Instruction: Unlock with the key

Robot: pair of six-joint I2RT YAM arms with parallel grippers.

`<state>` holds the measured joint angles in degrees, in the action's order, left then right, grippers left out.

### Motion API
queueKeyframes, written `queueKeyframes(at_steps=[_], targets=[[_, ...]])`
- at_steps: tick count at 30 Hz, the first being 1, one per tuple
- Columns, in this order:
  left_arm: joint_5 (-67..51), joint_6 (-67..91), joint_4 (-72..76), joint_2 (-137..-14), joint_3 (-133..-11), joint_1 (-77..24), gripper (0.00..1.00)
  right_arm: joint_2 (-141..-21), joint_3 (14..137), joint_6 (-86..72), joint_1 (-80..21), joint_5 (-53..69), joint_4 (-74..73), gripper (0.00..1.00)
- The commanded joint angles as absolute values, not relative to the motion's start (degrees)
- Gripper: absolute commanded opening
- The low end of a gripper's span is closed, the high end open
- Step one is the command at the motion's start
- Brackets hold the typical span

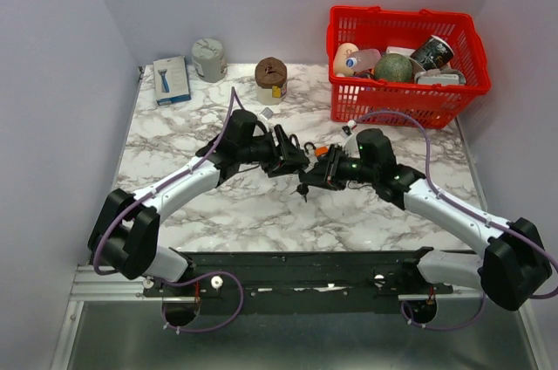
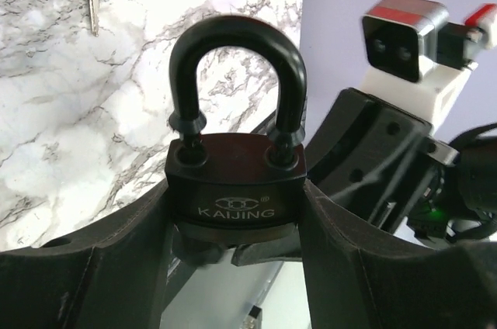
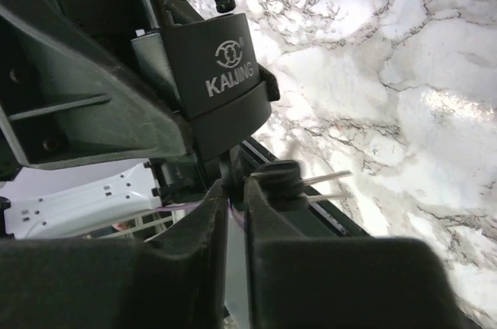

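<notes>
padlock [image 2: 237, 189] is clamped upright btw the fingers of the left gripper [image 2: 237, 224], held over the table [image 2: 62, 112] mid-front. right gripper [image 3: 237, 216] sits just under its base, fingers nearly together w/ a thin slit, and i can't tell if they grip the key [image 3: 226, 167] in the keyhole. risk imo: an off-axis pull or twist could bind the key or skew the padlock, and the spare keys [image 3: 283, 178] could snag; wrists are nose to nose, w/ room toward the near edge and the basket [image 1: 401, 99] well apart.
</notes>
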<state>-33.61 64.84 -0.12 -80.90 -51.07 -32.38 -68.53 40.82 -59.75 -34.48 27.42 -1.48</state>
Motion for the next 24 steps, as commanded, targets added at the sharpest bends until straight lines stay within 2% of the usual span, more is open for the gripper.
queueKeyframes(at_steps=[1, 4, 7, 10, 16, 20, 24], targets=[[-32.44, 62.49, -5.28, -83.32, -56.59, -29.98, 0.0, -64.79, 47.18, -54.41, -32.34, 25.84, -12.18, 0.52], [-31.73, 60.39, -4.49, -83.67, -58.36, -28.83, 0.0, -62.67, 49.21, -51.77, -30.68, 26.71, -17.29, 0.79], [-32.6, 57.49, -3.78, -83.15, -59.06, -28.21, 0.0, -62.84, 53.77, -47.91, -26.47, 30.82, -20.03, 0.86], [-38.39, 55.12, 1.65, -81.74, -57.05, -27.6, 0.0, -66.96, 58.87, -42.99, -22.33, 38.54, -20.83, 0.87], [-53.07, 51.59, 10.19, -77.7, -53.0, -27.6, 0.0, -77.6, 70.3, -31.83, -21.18, 51.13, -22.24, 0.88], [-57.82, 57.1, 17.91, -74.98, -49.41, -27.69, 0.0, -81.55, 74.96, -25.07, -21.18, 56.94, -22.41, 0.88], [-61.69, 67.46, 34.52, -73.92, -46.15, -27.86, 0.0, -84.19, 77.34, -23.11, -21.27, 62.04, -21.36, 0.88]])
